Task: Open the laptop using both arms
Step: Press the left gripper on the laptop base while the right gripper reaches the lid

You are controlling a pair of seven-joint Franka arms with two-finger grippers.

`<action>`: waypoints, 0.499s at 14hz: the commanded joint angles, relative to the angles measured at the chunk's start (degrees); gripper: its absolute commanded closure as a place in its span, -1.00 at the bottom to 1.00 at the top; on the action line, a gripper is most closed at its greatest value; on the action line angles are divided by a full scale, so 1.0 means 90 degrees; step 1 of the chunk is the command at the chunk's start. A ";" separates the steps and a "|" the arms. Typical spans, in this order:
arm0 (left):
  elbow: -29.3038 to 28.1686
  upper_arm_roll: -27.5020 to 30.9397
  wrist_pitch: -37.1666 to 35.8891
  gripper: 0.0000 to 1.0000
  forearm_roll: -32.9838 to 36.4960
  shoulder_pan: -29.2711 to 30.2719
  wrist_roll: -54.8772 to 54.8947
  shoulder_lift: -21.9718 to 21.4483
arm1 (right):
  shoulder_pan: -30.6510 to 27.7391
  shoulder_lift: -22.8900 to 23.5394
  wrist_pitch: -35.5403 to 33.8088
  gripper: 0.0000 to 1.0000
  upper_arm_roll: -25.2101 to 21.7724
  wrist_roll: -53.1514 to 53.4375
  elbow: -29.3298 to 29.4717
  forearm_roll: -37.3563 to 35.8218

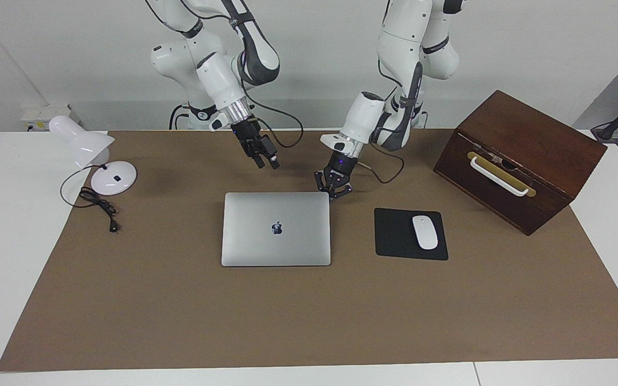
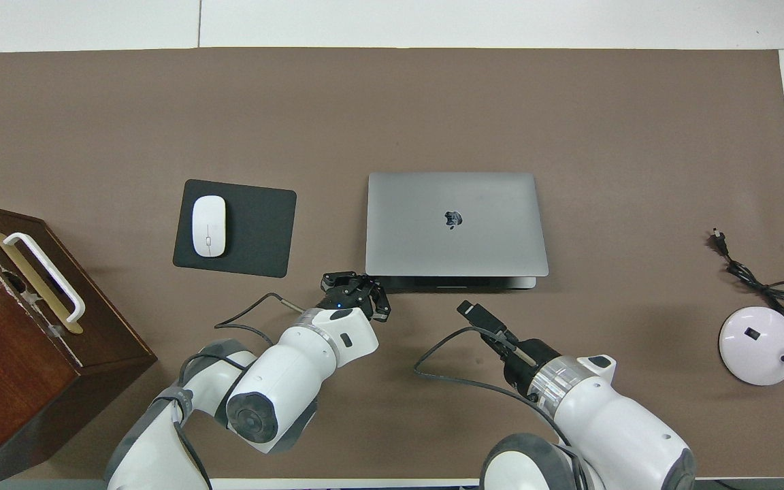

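Observation:
The silver-grey laptop lies flat in the middle of the brown mat with its lid partly raised and the apple logo up. It also shows in the overhead view, with a thin dark line along its edge nearest the robots. My left gripper is low and open, right at the laptop's near corner toward the left arm's end; it also shows in the overhead view. I cannot tell if it touches the laptop. My right gripper is open and empty, raised over the mat just nearer to the robots than the laptop; it also shows in the overhead view.
A black mouse pad with a white mouse lies beside the laptop toward the left arm's end. A brown wooden box with a white handle stands past it. A white desk lamp and its cable lie toward the right arm's end.

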 commanded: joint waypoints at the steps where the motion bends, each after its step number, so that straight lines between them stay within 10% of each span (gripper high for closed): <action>1: 0.0201 0.0106 0.0131 1.00 -0.0039 -0.0125 0.0103 0.0234 | -0.0062 0.0084 0.0192 -1.00 0.0052 -0.0135 0.0099 0.0203; 7: 0.0259 0.0106 0.0131 1.00 -0.0030 -0.0116 0.0211 0.0352 | -0.0091 0.0386 0.0201 -1.00 0.0033 -0.0252 0.0352 0.0193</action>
